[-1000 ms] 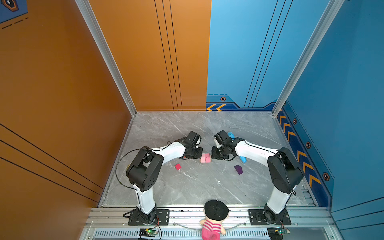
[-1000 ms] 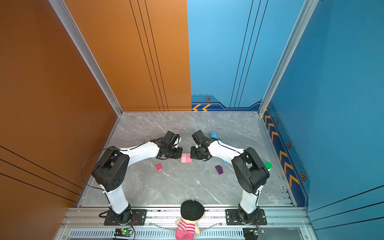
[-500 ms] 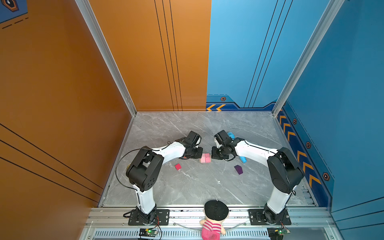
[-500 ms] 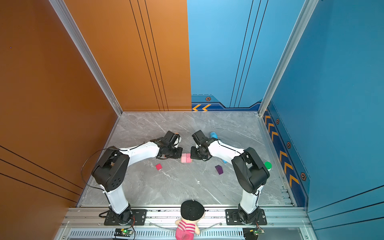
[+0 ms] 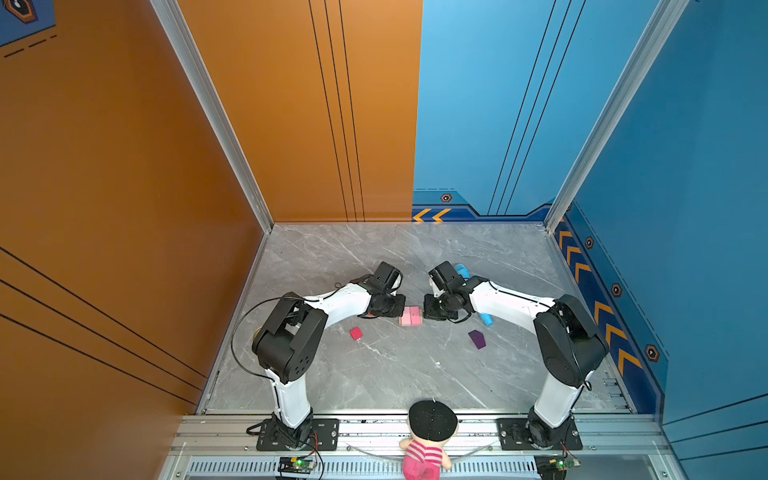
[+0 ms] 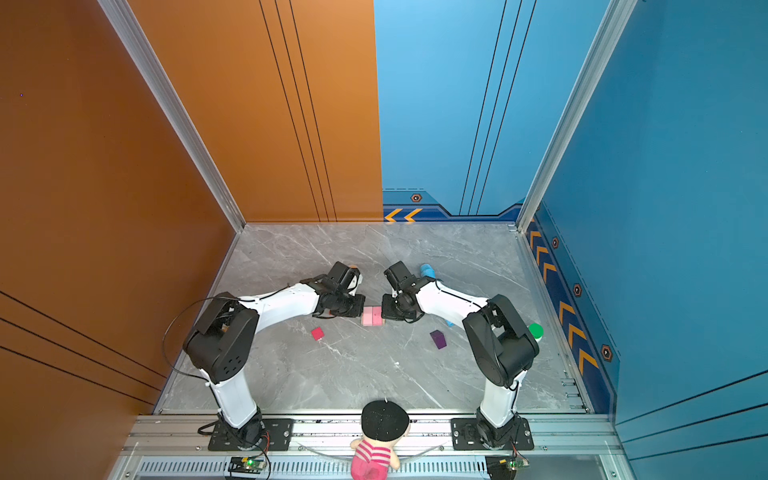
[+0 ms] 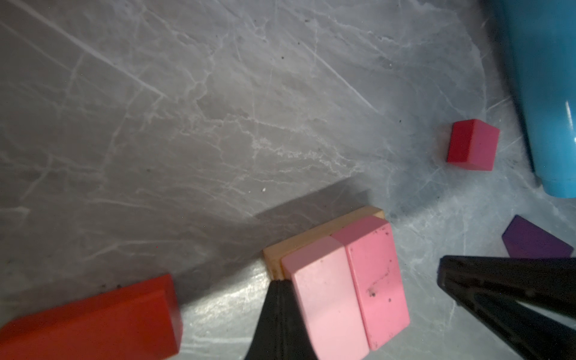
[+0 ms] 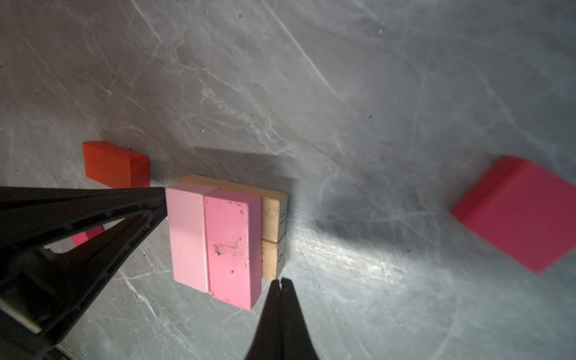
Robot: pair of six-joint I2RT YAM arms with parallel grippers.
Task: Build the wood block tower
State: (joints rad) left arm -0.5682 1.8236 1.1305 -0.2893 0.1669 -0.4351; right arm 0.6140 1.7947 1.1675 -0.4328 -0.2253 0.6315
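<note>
1. The left gripper (image 7: 280, 283) and right gripper (image 8: 282, 282) are both pinching fully closed on nothing, tips sitting at opposite sides of the stack (image 5: 410, 316).
2. Two pink bricks (image 8: 215, 243) are lying side by side on two tan slabs (image 8: 274, 230), mid-way across the table (image 5: 374, 374).
3. One magenta cube (image 8: 85, 235) is peeking through a gap in the left gripper's fingers (image 8: 78, 199); the red brick (image 7: 93, 324) is running off-frame; the purple piece (image 7: 533, 240) is showing only partly behind the right gripper.
4. Bare table is lying open toward the front rail (image 5: 415, 428).
</note>
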